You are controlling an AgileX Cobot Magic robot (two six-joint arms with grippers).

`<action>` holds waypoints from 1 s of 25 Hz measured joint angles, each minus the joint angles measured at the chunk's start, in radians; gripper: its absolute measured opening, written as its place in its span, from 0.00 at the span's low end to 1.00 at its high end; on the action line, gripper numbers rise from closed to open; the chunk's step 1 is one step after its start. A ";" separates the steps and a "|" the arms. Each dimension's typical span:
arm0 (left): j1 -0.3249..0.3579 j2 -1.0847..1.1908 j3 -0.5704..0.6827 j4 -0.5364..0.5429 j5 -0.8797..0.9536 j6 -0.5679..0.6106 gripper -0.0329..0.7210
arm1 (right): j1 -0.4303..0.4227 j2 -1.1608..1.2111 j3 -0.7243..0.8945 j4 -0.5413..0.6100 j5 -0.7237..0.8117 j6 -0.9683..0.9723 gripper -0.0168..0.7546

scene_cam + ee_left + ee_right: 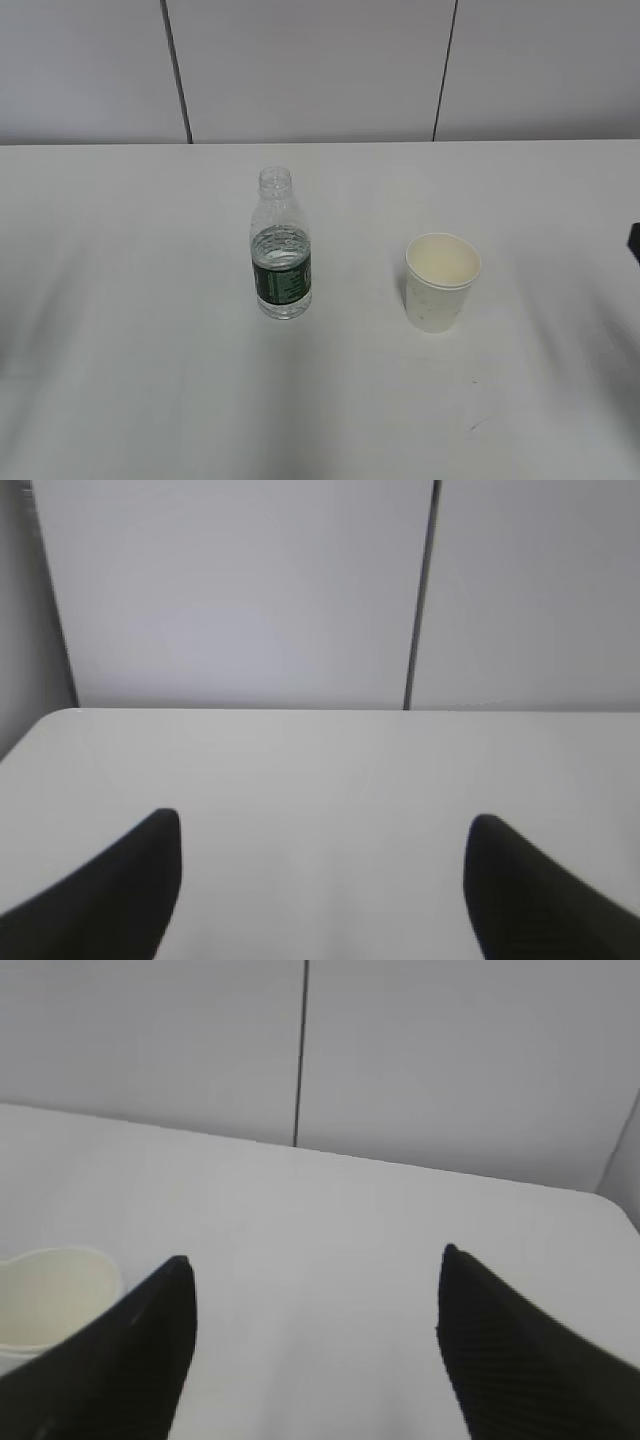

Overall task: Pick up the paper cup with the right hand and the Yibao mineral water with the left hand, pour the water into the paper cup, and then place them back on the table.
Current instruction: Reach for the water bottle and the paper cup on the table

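The Yibao mineral water bottle (pixel 282 247) stands upright and capless on the white table (pixel 150 300), left of centre, about half full. The off-white paper cup (pixel 441 281) stands upright and empty to its right. In the right wrist view the cup (pixel 50 1300) shows at the lower left, beside the left finger. My right gripper (pixel 316 1300) is open and empty over bare table; only a dark sliver of that arm (pixel 634 243) shows at the exterior view's right edge. My left gripper (pixel 322 865) is open and empty over bare table; the bottle is out of its view.
A grey panelled wall (pixel 320 70) with dark seams rises behind the table's far edge. The table's far left corner (pixel 60 720) shows in the left wrist view, its far right corner (pixel 600 1205) in the right wrist view.
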 joint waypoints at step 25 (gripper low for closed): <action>0.000 0.848 -0.061 0.601 -0.531 -0.150 0.69 | 0.000 0.996 -0.069 -0.362 -0.524 -0.042 0.78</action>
